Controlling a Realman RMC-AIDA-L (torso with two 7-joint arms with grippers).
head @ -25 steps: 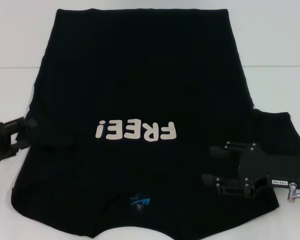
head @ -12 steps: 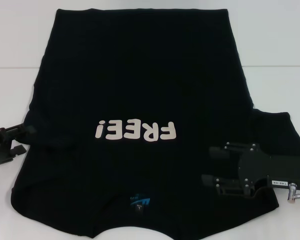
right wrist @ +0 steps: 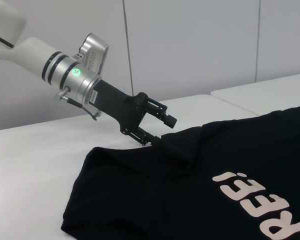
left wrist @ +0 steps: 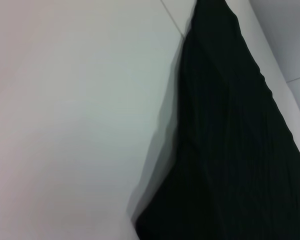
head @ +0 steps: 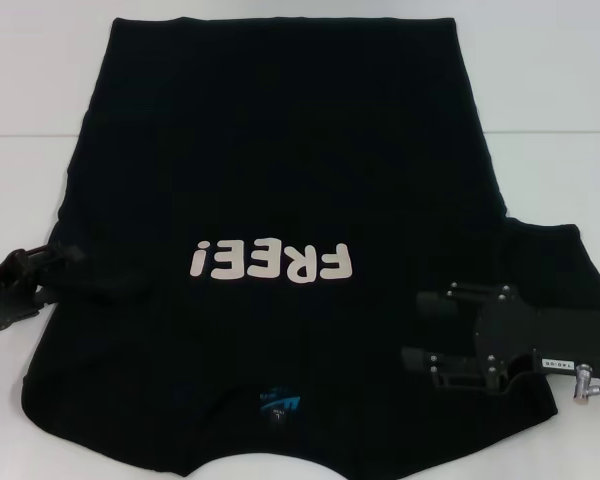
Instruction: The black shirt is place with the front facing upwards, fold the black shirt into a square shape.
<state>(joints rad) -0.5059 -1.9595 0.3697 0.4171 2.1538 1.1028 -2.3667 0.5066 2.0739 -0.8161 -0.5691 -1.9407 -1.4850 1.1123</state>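
The large plain black cloth T-shirt (head: 280,180) lies flat on the white table (head: 570,90), front up, white "FREE!" lettering (head: 272,262) on the chest and small blue neck label (head: 280,403) toward the robot. Right sleeve spread out; left sleeve area bunched at the shirt's left edge.

Left gripper (head: 58,258) at that left edge, low over the table. In the right wrist view its fingers (right wrist: 162,118) stand apart, lower one at the cloth edge, upper one clear of it. No cloth is held.

Right gripper (head: 420,335) sits over the right sleeve/shoulder area. It's open and has hold of nothing.
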